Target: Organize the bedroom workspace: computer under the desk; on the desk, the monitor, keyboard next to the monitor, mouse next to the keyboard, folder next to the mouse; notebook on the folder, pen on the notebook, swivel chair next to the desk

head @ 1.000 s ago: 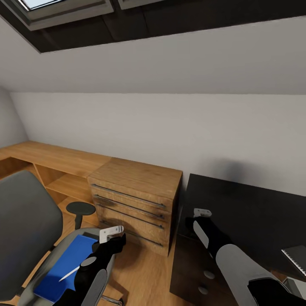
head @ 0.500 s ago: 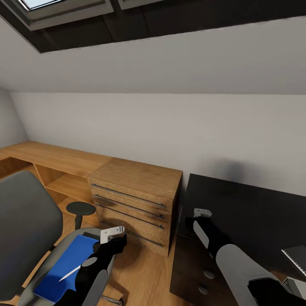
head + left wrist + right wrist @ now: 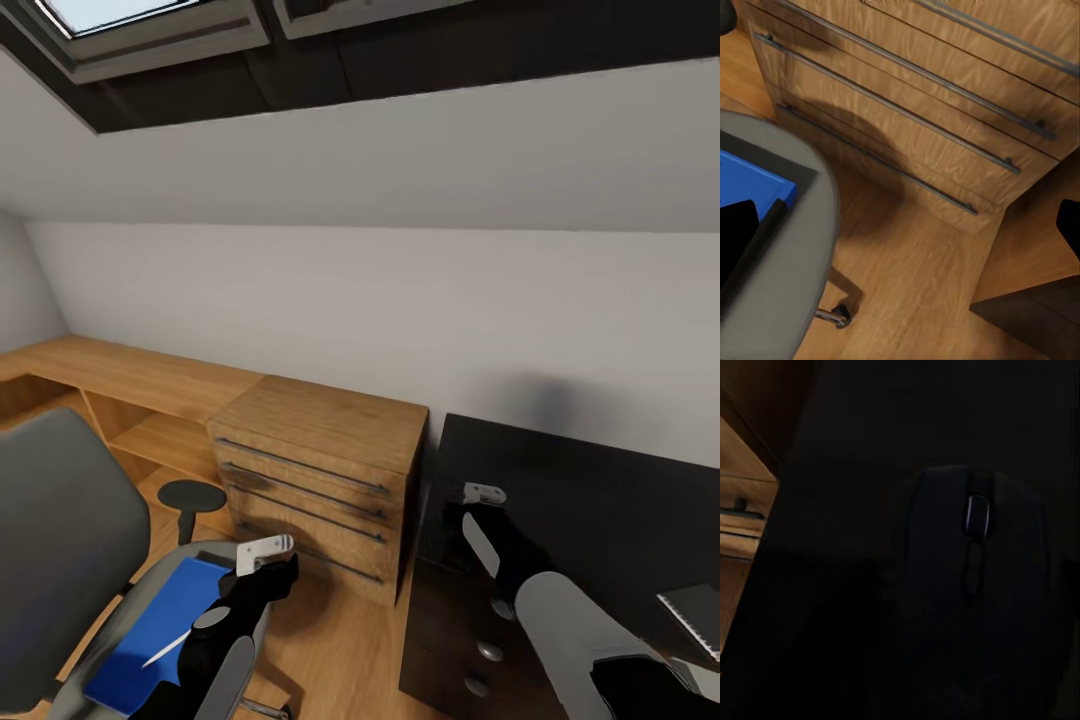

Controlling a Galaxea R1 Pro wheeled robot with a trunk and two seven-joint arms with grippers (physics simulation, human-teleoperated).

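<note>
The swivel chair [image 3: 60,540] stands at the lower left with the blue folder [image 3: 140,640] flat on its seat and the pale pen [image 3: 165,648] lying on the folder. My left gripper [image 3: 265,552] hangs open beside the seat's right edge, holding nothing; in the left wrist view the left gripper [image 3: 904,232] has its fingers wide apart, with the folder [image 3: 750,187] at one side. My right gripper [image 3: 480,495] is low over the left end of the black desk [image 3: 600,500]. The black mouse [image 3: 975,585] lies close under it on the desk. The notebook [image 3: 695,610] sits at the right edge.
A light-wood drawer chest [image 3: 320,450] stands between chair and desk, against the sloped wall. A low wooden shelf [image 3: 130,375] runs along the wall to the left. The desk's drawer unit with round knobs [image 3: 489,650] is below my right arm. A skylight [image 3: 130,20] is overhead.
The whole view has shifted slightly, so the camera moved. My right gripper has edged a little farther over the desk. The left arm, folder and pen are as before.
</note>
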